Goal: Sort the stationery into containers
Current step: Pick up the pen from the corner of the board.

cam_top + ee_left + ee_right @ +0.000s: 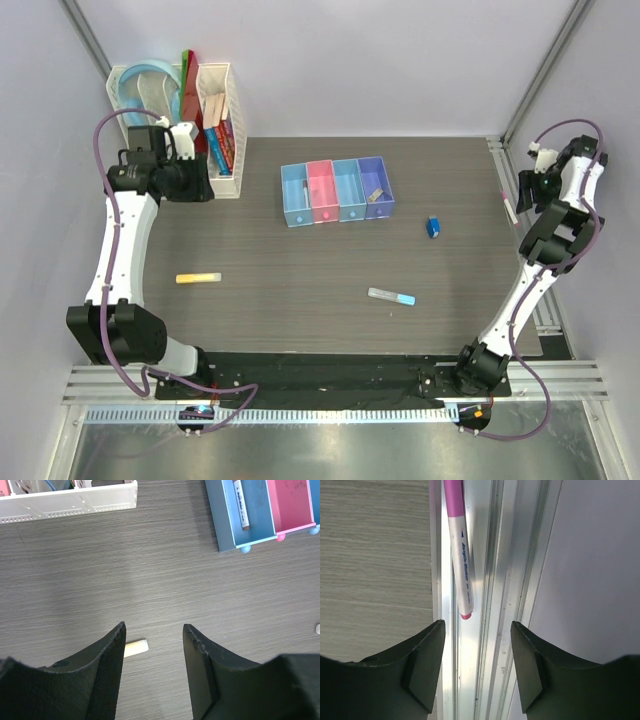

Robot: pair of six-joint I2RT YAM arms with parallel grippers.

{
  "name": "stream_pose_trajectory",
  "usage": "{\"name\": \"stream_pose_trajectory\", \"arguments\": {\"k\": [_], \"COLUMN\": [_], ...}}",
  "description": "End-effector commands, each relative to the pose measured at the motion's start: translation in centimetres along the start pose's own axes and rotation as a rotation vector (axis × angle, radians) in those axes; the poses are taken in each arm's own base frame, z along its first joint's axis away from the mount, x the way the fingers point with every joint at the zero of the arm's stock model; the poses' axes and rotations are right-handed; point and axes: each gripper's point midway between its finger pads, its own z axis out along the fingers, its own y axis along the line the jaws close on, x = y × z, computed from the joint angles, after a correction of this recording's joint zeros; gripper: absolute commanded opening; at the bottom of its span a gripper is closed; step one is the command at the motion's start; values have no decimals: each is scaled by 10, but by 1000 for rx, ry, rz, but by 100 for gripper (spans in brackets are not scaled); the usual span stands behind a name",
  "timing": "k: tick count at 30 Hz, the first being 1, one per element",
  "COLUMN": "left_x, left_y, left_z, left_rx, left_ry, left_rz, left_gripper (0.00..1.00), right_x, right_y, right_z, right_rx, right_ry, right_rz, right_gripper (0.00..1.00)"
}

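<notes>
The four joined bins point(337, 190) stand at the table's middle back, coloured light blue, pink, light blue and violet-blue. A tan piece point(376, 194) lies in the violet-blue bin. A pen point(240, 505) lies in the left light-blue bin point(250, 515). On the table lie an orange-yellow piece point(198, 278), a grey stick with a light-blue tip point(391, 296) and a dark-blue block point(433, 227). A purple-pink pen point(509, 207) lies on the right rail; in the right wrist view point(459, 555) it is just ahead of my open right gripper point(477, 625). My left gripper point(153, 627) is open and empty, above bare table.
A white mesh rack point(205, 130) with books and folders stands at the back left, next to my left gripper point(200, 188). Aluminium rails point(490, 580) and the wall run along the right edge, beside my right gripper point(527, 187). A pale piece end point(136, 648) shows by the left finger.
</notes>
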Motion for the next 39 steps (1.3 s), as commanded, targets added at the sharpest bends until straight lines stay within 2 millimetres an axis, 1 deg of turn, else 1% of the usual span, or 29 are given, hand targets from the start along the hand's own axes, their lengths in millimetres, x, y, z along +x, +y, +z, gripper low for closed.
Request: {"name": "stream_pose_trajectory", "arguments": {"k": [1, 7, 10, 16, 21, 29, 33, 39], "left_x": [-14, -11, -12, -12, -11, -9, -7, -8], "left_y": [0, 1, 0, 0, 0, 1, 0, 0], "left_z": [-15, -14, -15, -14, -15, -12, -10, -9], "left_rx": [-13, -14, -14, -13, -15, -13, -8, -5], "left_ry": [-79, -74, -80, -80, -80, -73, -70, -75], "left_rz": [24, 28, 28, 30, 31, 31, 32, 34], "left_gripper": [50, 50, 50, 50, 50, 50, 50, 50], "right_x": [-13, -18, -16, -17, -23, -19, -17, -16], "right_y": [-32, -25, -21, -10, 0, 15, 19, 28], "right_z": [10, 15, 20, 29, 29, 40, 47, 53], "right_rx": [85, 104, 104, 107, 103, 94, 93, 95], "right_ry": [-84, -70, -56, -39, -44, -14, -2, 17], "right_rz": [18, -1, -4, -26, -41, -64, -70, -85], "right_gripper": [60, 60, 60, 59, 59, 59, 59, 56]}}
